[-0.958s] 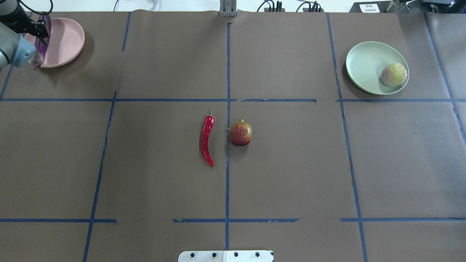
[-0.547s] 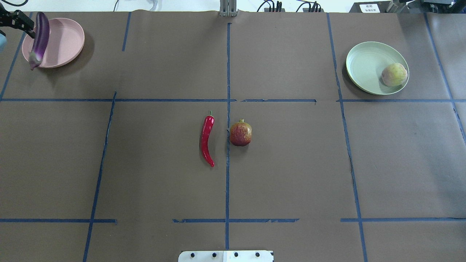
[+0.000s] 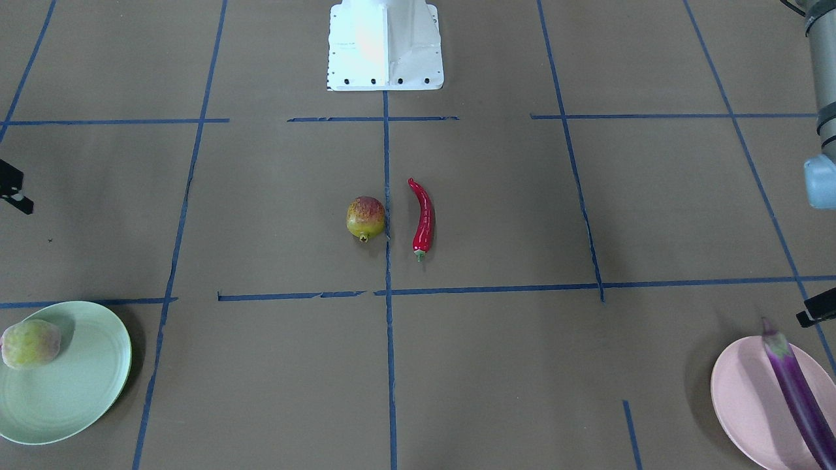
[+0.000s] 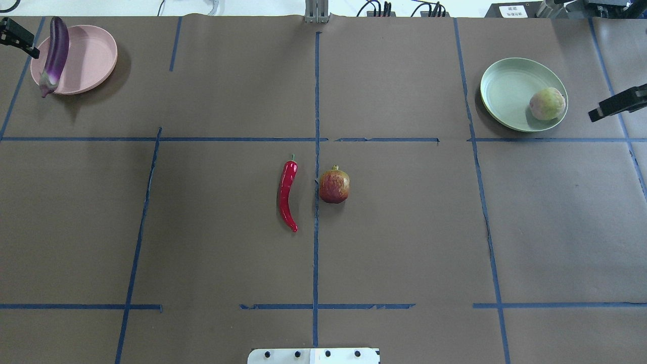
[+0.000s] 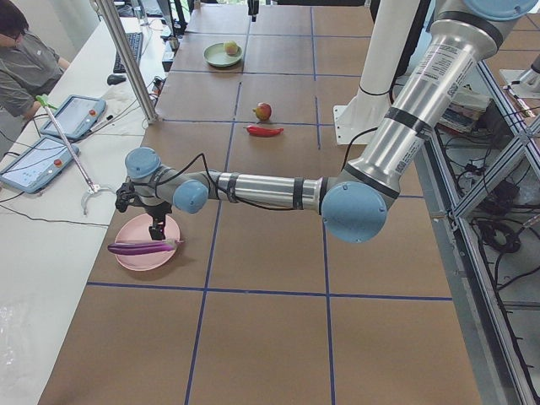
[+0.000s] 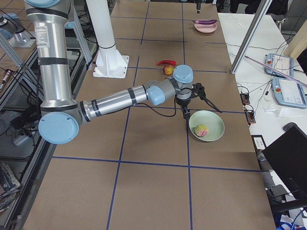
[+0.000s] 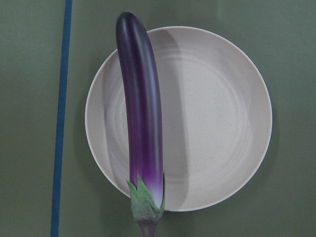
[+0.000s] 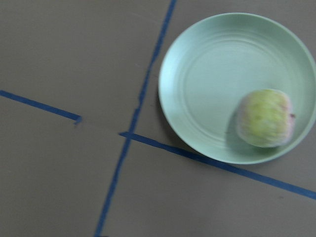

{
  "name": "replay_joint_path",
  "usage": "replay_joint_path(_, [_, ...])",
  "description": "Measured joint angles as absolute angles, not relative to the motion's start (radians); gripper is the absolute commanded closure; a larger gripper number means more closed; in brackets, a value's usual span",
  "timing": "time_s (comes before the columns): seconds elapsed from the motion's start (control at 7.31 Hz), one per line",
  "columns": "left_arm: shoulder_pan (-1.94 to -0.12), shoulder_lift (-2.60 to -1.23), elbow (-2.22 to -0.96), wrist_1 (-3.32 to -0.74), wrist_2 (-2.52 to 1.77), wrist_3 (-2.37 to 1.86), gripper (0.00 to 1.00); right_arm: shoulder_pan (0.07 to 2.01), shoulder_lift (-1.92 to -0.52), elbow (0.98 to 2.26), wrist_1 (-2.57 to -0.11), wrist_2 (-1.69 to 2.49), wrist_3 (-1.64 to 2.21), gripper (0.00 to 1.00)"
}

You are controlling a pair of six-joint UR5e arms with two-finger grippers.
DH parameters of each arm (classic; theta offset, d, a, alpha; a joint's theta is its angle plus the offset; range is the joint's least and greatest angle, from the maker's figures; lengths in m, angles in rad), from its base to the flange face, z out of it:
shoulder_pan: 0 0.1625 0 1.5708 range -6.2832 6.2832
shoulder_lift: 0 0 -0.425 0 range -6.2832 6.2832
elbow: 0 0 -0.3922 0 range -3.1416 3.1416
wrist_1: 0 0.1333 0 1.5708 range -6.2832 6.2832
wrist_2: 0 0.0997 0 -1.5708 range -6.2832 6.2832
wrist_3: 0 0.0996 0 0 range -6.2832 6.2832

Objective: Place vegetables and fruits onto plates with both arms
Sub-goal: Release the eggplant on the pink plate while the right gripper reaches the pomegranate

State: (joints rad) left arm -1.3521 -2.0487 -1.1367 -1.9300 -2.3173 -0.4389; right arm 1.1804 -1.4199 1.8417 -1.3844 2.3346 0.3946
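Note:
The purple eggplant [image 4: 54, 53] lies free across the left rim of the pink plate [image 4: 91, 55]; the left wrist view shows it [image 7: 143, 108] on the plate [image 7: 212, 118]. My left gripper [image 4: 20, 38] is open just left of it. The peach [image 4: 547, 103] sits in the green plate [image 4: 505, 91], also seen from the right wrist [image 8: 264, 117]. My right gripper [image 4: 614, 103] is open at the right of that plate. The red chili [image 4: 287, 194] and the pomegranate [image 4: 333, 186] lie side by side at the table's middle.
The white robot base [image 4: 313, 355] sits at the near edge. Blue tape lines cross the brown table cover. Cables and a metal post [image 4: 317, 11] stand at the far edge. An operator [image 5: 25, 59] sits at a side table.
The left gripper has let go of the eggplant and moved up; the eggplant now rests on the pink plate's rim. The right gripper has come into view beside the green plate.

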Motion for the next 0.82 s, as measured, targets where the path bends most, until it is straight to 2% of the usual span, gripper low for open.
replay_joint_path(0.27, [-1.349, -2.043, -1.149, -1.927, -2.314, -0.441, 0.0, 1.001, -1.265, 1.84, -1.412, 2.243, 0.617, 0.0])
replay_joint_path(0.55, [-1.346, -2.043, -1.152, -1.929, -2.312, -0.446, 0.0, 0.817, -1.075, 1.838, -1.555, 2.1, 0.806, 0.0])
replay_joint_path(0.82, [-1.344, -2.043, -1.153, -1.932, -2.31, -0.446, 0.0, 0.642, -0.914, 1.788, -1.635, 1.924, 0.98, 0.0])
